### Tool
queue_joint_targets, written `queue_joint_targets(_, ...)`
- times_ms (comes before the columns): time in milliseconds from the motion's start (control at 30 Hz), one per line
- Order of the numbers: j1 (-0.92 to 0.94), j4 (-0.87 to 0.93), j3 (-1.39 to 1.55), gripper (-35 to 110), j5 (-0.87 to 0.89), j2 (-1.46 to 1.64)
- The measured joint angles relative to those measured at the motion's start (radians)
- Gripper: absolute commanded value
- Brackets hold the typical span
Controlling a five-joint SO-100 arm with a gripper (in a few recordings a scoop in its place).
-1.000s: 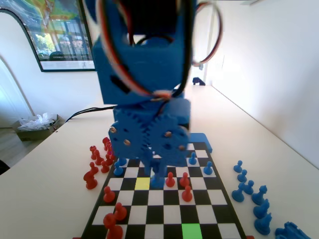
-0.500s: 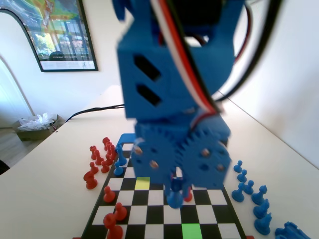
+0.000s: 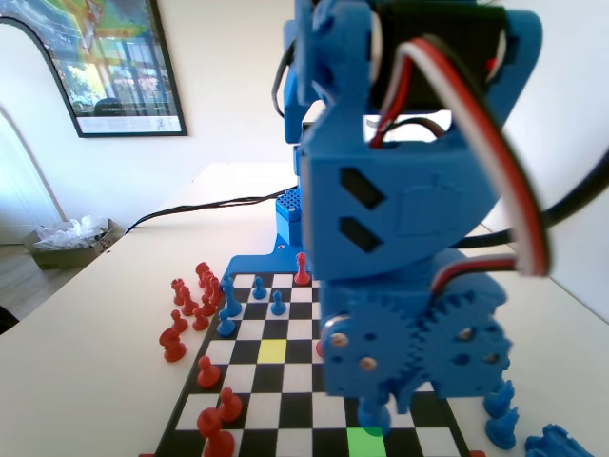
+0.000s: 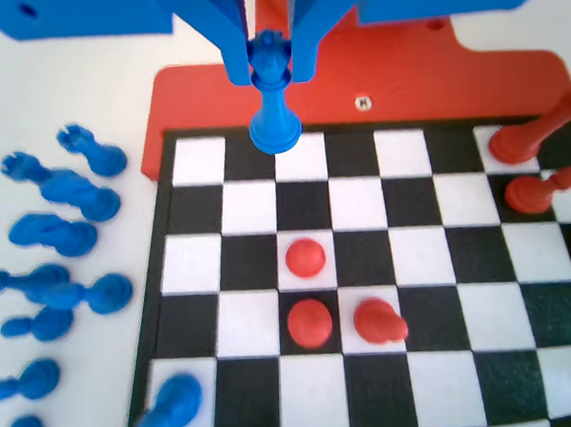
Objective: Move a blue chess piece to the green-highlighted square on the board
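Observation:
My gripper (image 4: 272,71) is shut on the blue chess piece (image 4: 274,106), clamping its jagged crown while the round base hangs free just above the board (image 4: 406,204), near the end row by the red edge. In the fixed view the arm looms large in front. There the gripper (image 3: 374,407) holds the blue chess piece (image 3: 373,417) right over the green-highlighted square (image 3: 364,444) in the nearest row of the board (image 3: 297,409). Whether the base touches the square I cannot tell.
A paler yellow square (image 3: 271,349) lies three rows farther back. Three red pawns (image 4: 306,258) stand mid-board below the held piece. Red pieces (image 3: 181,319) cluster off the board's left, and blue pieces (image 3: 500,409) off its right. Blue pawns (image 3: 259,288) stand at the far end.
The arm has swung toward the fixed camera and to the right, carrying the blue piece from the yellow square's row to over the green square.

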Motion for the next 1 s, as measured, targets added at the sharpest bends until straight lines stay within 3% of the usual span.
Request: queue_joint_targets(1000, 0.043, -0.11, 0.023, 1, -0.023, -0.058)
